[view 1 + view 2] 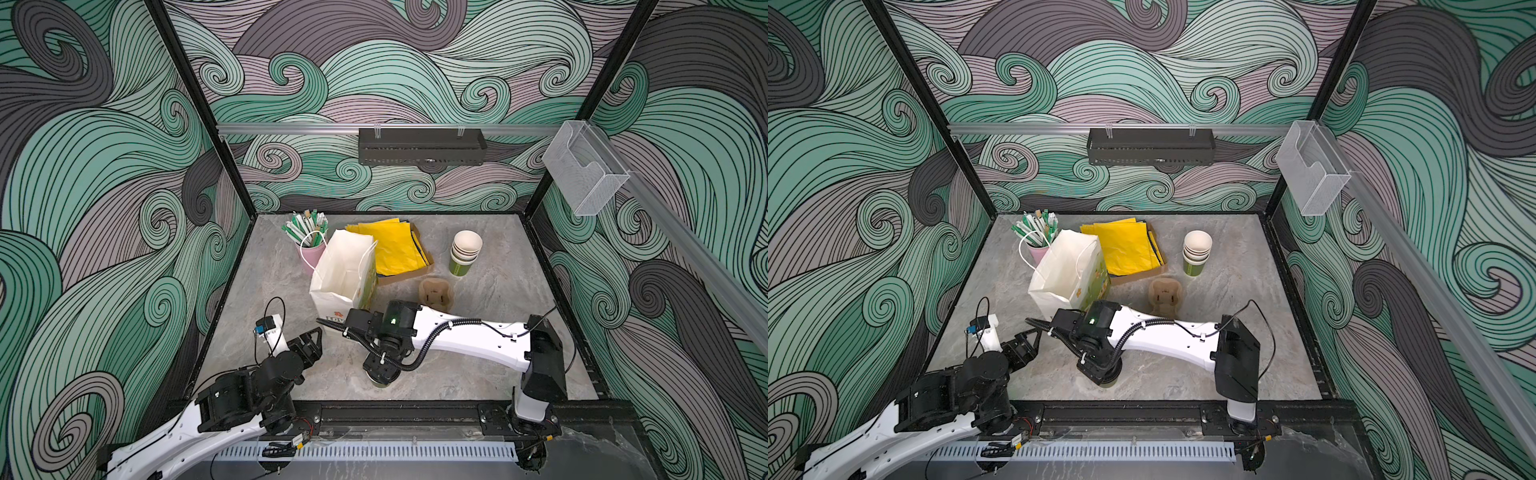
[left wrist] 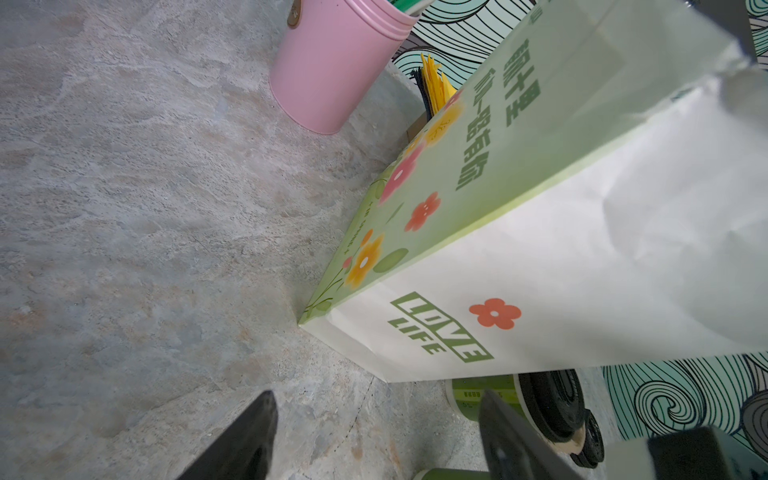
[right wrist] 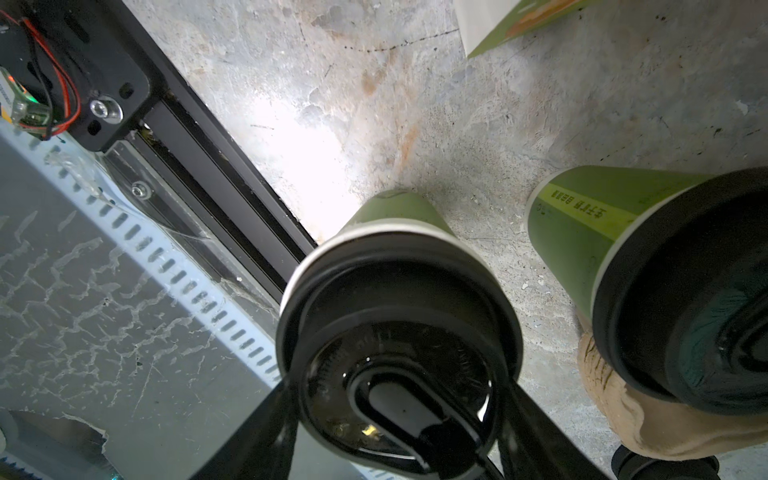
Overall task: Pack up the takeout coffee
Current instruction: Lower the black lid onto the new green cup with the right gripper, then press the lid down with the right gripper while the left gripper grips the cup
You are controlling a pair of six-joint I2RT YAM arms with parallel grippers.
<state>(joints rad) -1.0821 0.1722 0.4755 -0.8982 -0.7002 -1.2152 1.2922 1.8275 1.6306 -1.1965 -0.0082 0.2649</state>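
Holds left gripper (image 2: pixel 376 399) open and empty near bag (image 1: pixel 340 270), has right gripper (image 3: pixel 397 382) straddling lid of cup (image 3: pixel 399 299), upright on table (image 3: pixel 415 104) by front rail (image 3: pixel 216 174), outside bag; cannot tell if jaws squeeze lid or only flank it.

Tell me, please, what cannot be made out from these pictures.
- Small green paper cup with a round black plastic lid: almost wholly hidden under the right arm in both top views.
- Right gripper: right wrist view's edge cuts its fingers; grip on the lid unclear.
- Second lidded green cup: cut by that view's edge.
- Print on the stack of lidless green cups: too small in both top views.
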